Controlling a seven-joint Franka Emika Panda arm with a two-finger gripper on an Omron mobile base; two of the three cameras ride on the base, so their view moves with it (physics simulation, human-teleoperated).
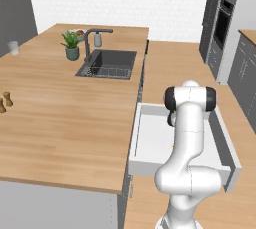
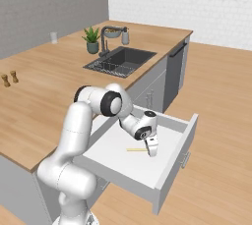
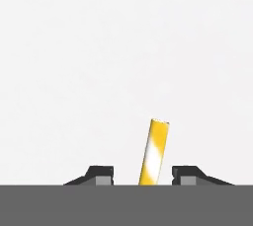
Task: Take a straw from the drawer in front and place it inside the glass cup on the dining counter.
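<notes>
Left base cam first: my arm is blocking most of the good stuff here. The drawer [image 1: 145, 138] is pulled out in front of the dining counter [image 1: 60, 123], white inside, and the arm reaches down into it. The glass cup [image 1: 13, 48] is way over at the far left edge of the counter, well apart from the drawer, so I'm looking at a long carry later.

Right base cam is much better. The gripper [image 2: 152, 151] is down inside the drawer, pointing at the floor of it, and the straw [image 2: 137, 150] lies flat on the white bottom with its right end at the fingertips. The cup [image 2: 53, 37] sits at the far left here too.

Hand cam: the straw [image 3: 154, 153] runs up between the two fingertips [image 3: 101, 174], tilted a bit, yellow with paler bands. The jaws are partway in with a gap on both sides of the straw, so I'd call it narrowed but not gripping yet.

Handling-wise, I'd guess this thing weighs nothing, is smooth and round, and will roll or pivot if pinched off-centre. Looks like I'm near one end, so it may swing on the lift. Probably crushable too, so go gentle.
</notes>
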